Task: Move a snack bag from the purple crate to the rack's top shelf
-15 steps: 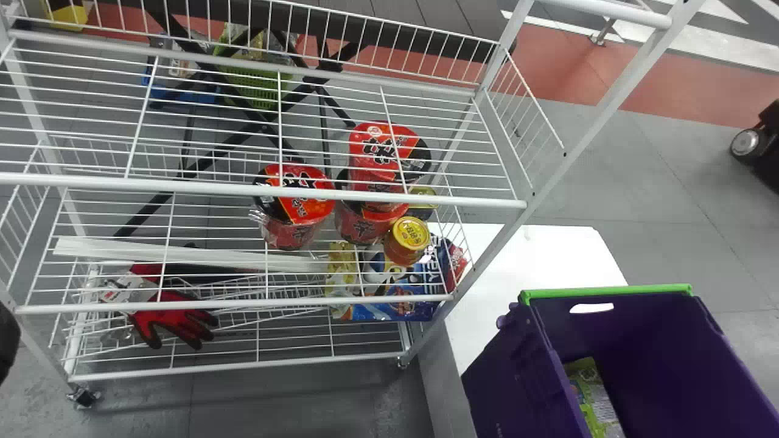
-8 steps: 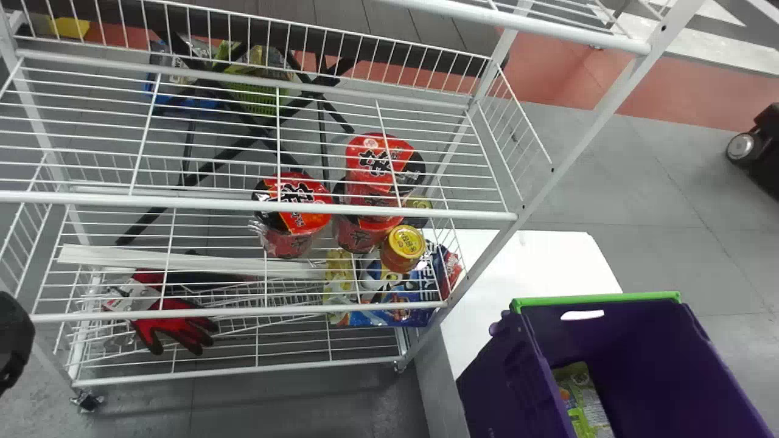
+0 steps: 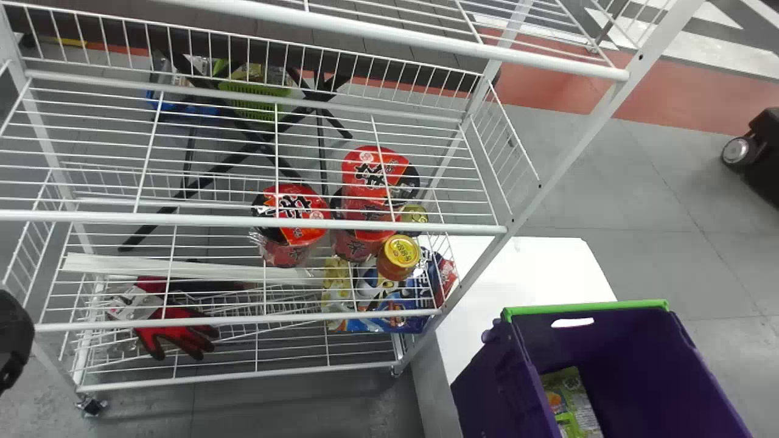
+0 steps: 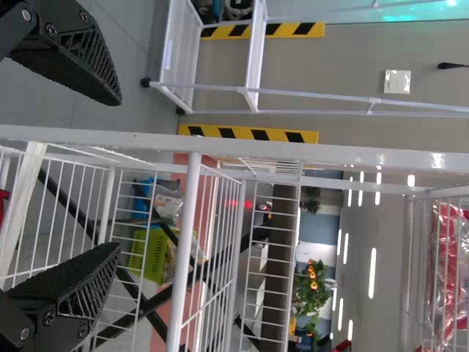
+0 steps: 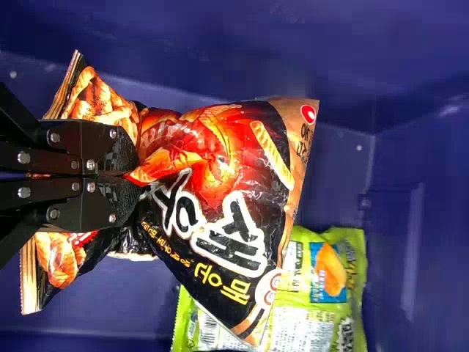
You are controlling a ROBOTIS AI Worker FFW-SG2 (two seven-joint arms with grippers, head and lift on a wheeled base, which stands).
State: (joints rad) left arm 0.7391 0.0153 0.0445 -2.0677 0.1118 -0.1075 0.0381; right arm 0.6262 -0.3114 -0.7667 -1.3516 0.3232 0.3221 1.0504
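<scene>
More of the upper shelf (image 3: 401,38) showing, likely the goal
Right gripper (image 5: 138,174) pinches black snack bag (image 5: 227,161) in purple crate (image 3: 614,340); left gripper (image 4: 119,174) gapes near rack (image 3: 182,220)

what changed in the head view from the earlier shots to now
The head view itself has shifted: the rack and purple crate sit lower in the picture, and more of the upper shelf has come in at the top. The right gripper holds a black snack bag; whether that grip is new, I cannot tell. The red noodle cups, red glove and green bag stayed put.
</scene>
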